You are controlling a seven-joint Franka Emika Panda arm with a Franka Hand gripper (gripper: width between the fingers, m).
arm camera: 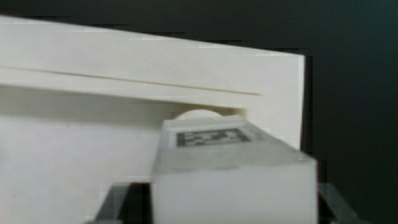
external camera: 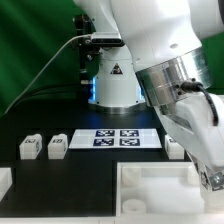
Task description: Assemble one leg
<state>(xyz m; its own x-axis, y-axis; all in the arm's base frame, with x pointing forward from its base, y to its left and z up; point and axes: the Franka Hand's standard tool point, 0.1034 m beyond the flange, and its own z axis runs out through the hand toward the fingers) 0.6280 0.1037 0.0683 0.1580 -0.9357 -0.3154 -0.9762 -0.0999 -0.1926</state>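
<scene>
The large white piece (arm camera: 107, 100) stood just ahead of the gripper (arm camera: 222, 205), whose jaws the leg (arm camera: 217, 150) filled. Bare table (arm camera: 347, 80) lay open alongside.

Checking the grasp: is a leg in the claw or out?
In: the wrist view shows a leg gripped in the claw.
</scene>
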